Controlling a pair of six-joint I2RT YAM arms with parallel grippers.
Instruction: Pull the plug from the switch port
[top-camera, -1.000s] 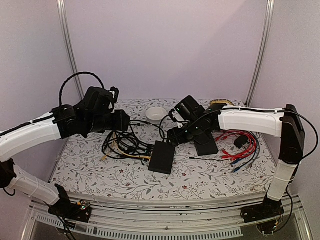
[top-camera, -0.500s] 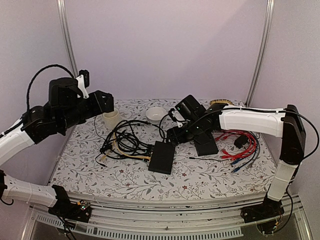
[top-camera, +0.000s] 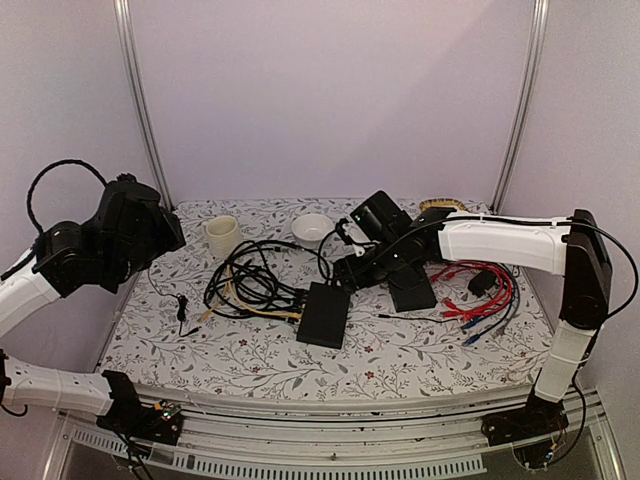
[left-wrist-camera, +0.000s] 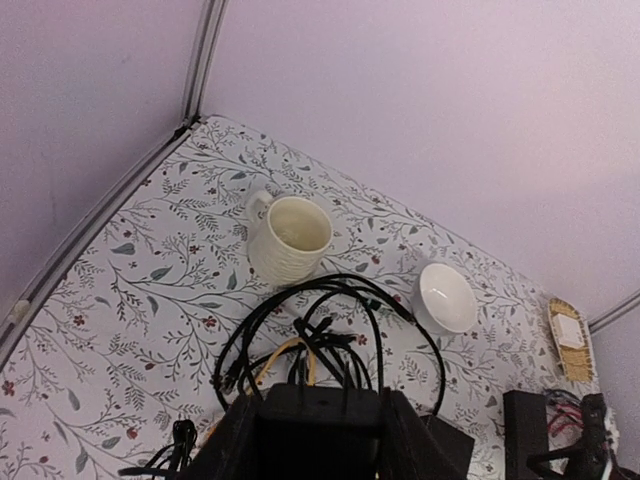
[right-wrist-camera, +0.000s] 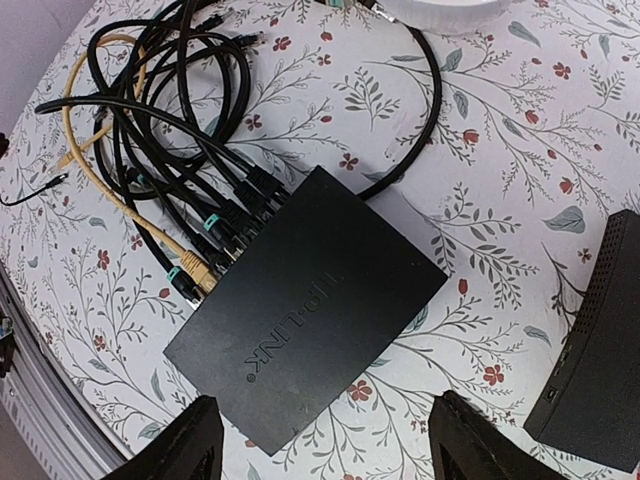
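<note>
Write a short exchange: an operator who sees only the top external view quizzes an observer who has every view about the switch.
Operator: From above I can't make out the right hand. Is it open?
Observer: Yes. The right wrist view shows its fingers standing wide apart, with nothing between them.
Operator: Which cable ends the row of plugs on the switch?
Observer: A black cable. It enters at the near end of the row, next to the yellow one.
</note>
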